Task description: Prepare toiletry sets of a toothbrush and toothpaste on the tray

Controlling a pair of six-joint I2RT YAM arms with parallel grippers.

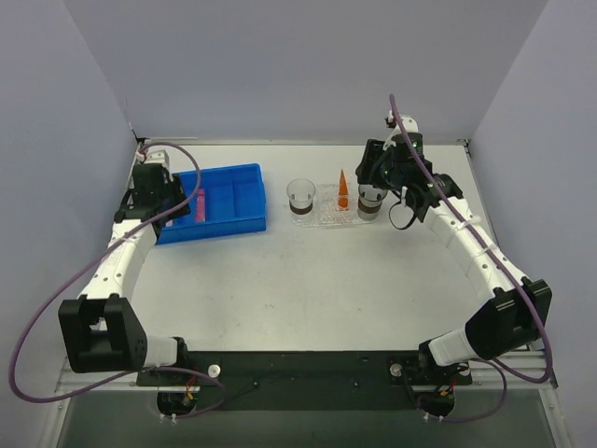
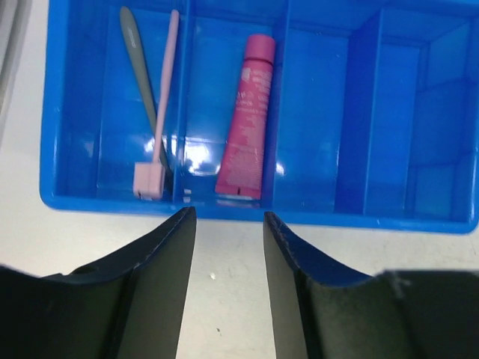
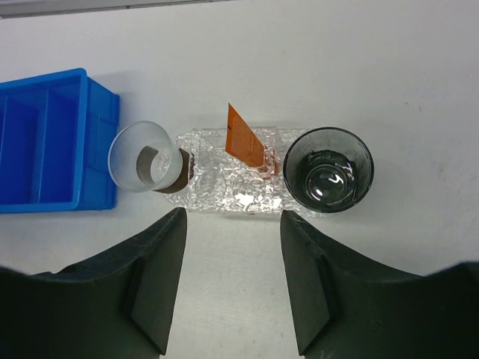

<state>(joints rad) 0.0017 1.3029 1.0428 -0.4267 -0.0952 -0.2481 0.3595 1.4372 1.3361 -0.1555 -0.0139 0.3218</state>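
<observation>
The clear bumpy tray [image 3: 224, 196] lies on the table, and it shows in the top view [image 1: 326, 215] too. An orange toothpaste tube [image 3: 245, 136] stands tilted on it [image 1: 342, 189]. A pink toothpaste tube [image 2: 247, 116] lies in the blue bin [image 2: 314, 213], in the compartment next to a grey toothbrush [image 2: 137, 63] and a pink toothbrush [image 2: 162, 105]. My left gripper [image 2: 228, 224] is open and empty just outside the bin's near wall [image 1: 168, 207]. My right gripper [image 3: 232, 224] is open and empty, above and in front of the tray [image 1: 381, 179].
A frosted clear cup [image 3: 144, 157] stands at the tray's left end and a dark cup [image 3: 328, 168] at its right end. The blue bin [image 1: 233, 217] sits left of the tray. Grey walls close in the table's back and sides.
</observation>
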